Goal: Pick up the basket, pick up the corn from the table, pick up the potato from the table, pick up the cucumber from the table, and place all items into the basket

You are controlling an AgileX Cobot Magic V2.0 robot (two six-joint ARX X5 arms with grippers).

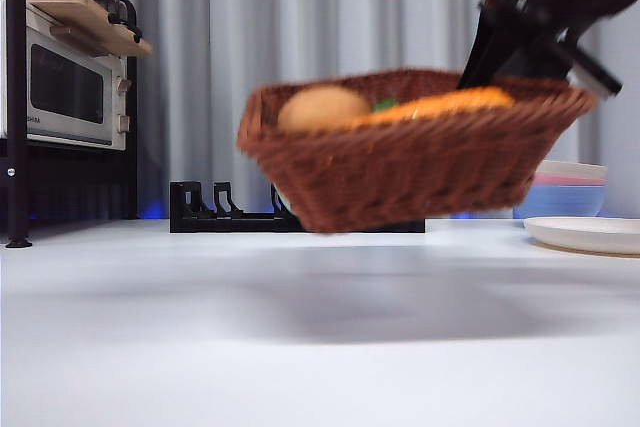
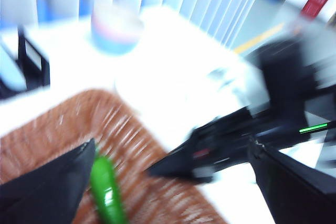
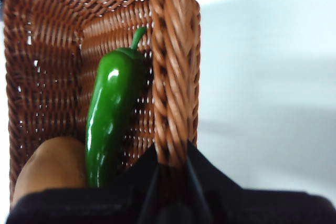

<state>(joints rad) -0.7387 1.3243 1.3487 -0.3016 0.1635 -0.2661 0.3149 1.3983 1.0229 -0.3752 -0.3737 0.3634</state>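
1. Right pincer (image 3: 170, 169) of mine is clamped on the basket (image 1: 410, 162) rim, one jaw inside the wall and one outside, and it holds the basket clear of the tabletop (image 1: 300, 347), tilted.
2. Just inside the wall from that pincer lies the cucumber (image 3: 110, 119), glossy green with a short stem; the potato (image 3: 50, 166) sits beside it, close to my jaws.
3. In the front view the potato (image 1: 322, 107) rises above the rim and the corn (image 1: 445, 102) lies along the side nearer my arm.
4. My left pincer (image 2: 173, 182) hangs over the basket's edge, jaws spread wide and holding nothing; the blur hides finer detail.
5. I judge that all three vegetables are in, so the loading step looks done and I am in the carrying step.
6. Next move, as I see it: level the basket so nothing rolls toward the low side, lower it gently to the tabletop, then let go of the rim. My left pincer should keep clear of the load.
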